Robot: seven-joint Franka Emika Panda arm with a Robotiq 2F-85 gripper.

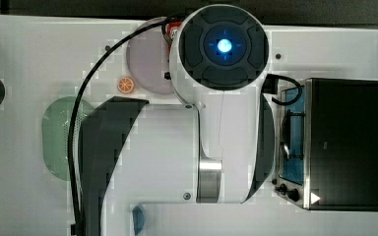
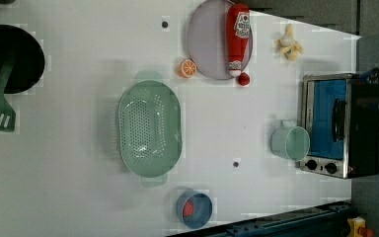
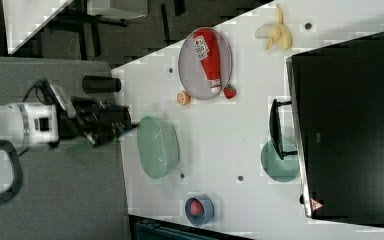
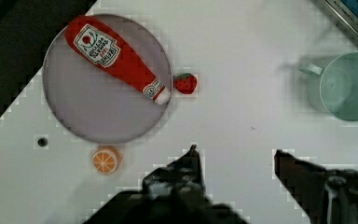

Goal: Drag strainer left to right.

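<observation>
A mint-green strainer (image 2: 149, 128) (oval, hole-dotted) sits on the white desk (image 2: 79, 187), untouched. The gripper (image 4: 235, 161) hangs apart from it, fingers spread wide and empty.

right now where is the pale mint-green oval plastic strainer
In the left view, the strainer sits on the white table, left of centre, below the orange slice and above the blue bowl.

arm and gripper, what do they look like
The arm has a glossy white shell with dark grey patches, a silver metal band and a round dark cap with a glowing blue light. A black cable loops along it. The gripper is black, with two dark fingers.
</observation>
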